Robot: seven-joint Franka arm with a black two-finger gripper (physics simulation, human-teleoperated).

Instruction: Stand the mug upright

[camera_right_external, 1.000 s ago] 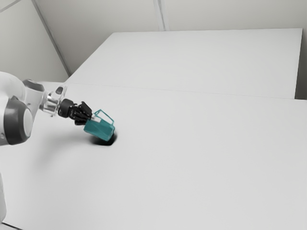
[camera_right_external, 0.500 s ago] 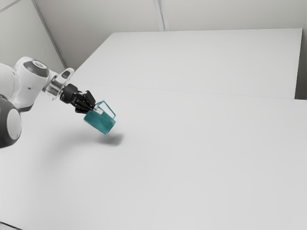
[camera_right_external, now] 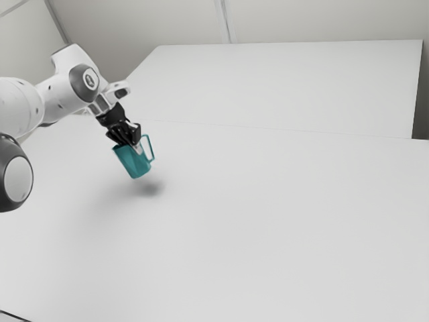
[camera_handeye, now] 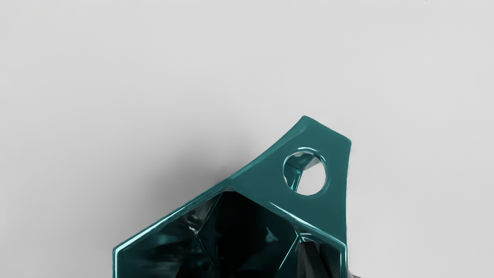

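To the exterior view's left of the mug [camera_right_external: 132,163], the white, dark-jointed arm [camera_right_external: 57,97] is extended toward it and bent downward at the wrist. Next in order, the black end effector [camera_right_external: 136,145] is seen at the mug's upper part, its fingertips set at the rim. The end effector is closed on the mug: the mug's wall is pinched between the two fingers, which are parted by little more than that wall. The teal mug itself is held in the air above the tabletop [camera_right_external: 268,215], tilted, with its mouth turned up toward the exterior view's left and its base directed down toward the right. The handle [camera_right_external: 152,149] is borne on the mug's right side in that view. A soft shadow [camera_right_external: 151,189] is cast on the tabletop below the mug, apart from its base. Farther right, the pale tabletop is extended well beyond the mug.

In the wrist view, the mug's angular mouth and dark interior are exposed. One finger [camera_handeye: 312,262] is placed inside the mug, against the wall near the handle; a sliver of the other is seen just outside the same wall.
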